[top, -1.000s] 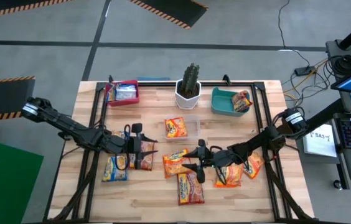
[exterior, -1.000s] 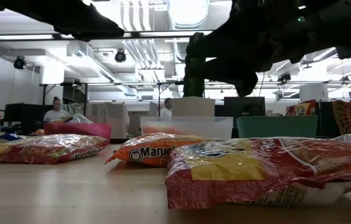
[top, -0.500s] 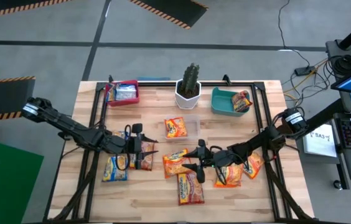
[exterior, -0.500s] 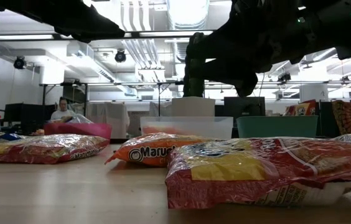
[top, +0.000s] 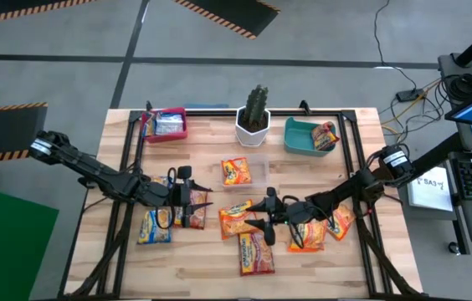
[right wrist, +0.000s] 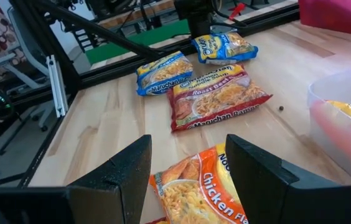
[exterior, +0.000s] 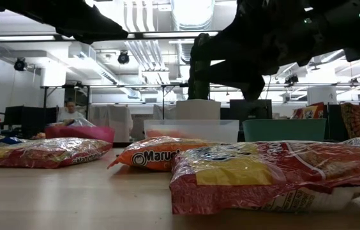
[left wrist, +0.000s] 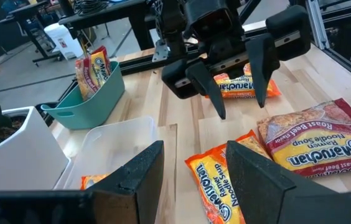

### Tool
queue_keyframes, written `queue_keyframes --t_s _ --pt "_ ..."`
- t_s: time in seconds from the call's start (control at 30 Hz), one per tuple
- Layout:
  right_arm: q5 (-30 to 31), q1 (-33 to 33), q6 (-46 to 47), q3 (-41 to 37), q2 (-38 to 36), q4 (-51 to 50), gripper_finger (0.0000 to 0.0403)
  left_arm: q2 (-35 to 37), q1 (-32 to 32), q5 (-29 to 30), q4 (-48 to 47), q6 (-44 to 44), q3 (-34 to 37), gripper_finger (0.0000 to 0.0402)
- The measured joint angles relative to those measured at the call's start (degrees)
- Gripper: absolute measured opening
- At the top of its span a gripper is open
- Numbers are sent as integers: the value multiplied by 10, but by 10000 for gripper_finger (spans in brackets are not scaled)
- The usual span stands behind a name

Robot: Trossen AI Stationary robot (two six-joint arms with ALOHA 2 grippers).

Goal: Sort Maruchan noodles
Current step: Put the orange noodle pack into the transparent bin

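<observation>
Several Maruchan packets lie flat on the wooden table. An orange packet [top: 236, 219] sits between the two grippers, with a red one [top: 255, 253] nearer the near edge. A red roast-beef packet [right wrist: 219, 99] lies under the left arm, with yellow-and-blue packets [top: 154, 226] beside it. Two more orange packets [top: 310, 234] lie under the right arm. My left gripper [top: 200, 205] hovers open left of centre, facing right; in its wrist view [left wrist: 191, 180] the orange packet [left wrist: 216, 186] lies just ahead. My right gripper [top: 263, 216] hovers open, facing left, over the orange chicken packet [right wrist: 203, 186].
A clear bin [top: 257, 171] holds an orange packet at the table's middle. Along the far edge stand a red bin [top: 166, 124] with packets, a cactus in a white pot [top: 253, 119] and a teal bin [top: 303, 138] with one packet. A black frame rims the table.
</observation>
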State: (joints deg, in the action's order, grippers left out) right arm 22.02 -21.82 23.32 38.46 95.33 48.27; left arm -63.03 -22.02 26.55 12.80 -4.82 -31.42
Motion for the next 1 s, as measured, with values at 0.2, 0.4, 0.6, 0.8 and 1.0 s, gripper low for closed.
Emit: queue_keyframes --t_s 0.2,0.4,0.6,0.8,1.0 --pt "0 10 43 0 0 0 194 0 0 0 -2 10 0 157" --pt "-2 26 112 8 -3 -55 194 -10 0 0 -18 26 0 157" --pt "-16 41 187 66 -20 -262 194 -53 0 0 -18 34 0 157" --pt "-47 44 267 172 -40 -599 194 -103 5 0 -18 34 -8 157" --pt "-73 43 326 258 -38 -789 194 -138 8 -1 -21 29 -25 157"
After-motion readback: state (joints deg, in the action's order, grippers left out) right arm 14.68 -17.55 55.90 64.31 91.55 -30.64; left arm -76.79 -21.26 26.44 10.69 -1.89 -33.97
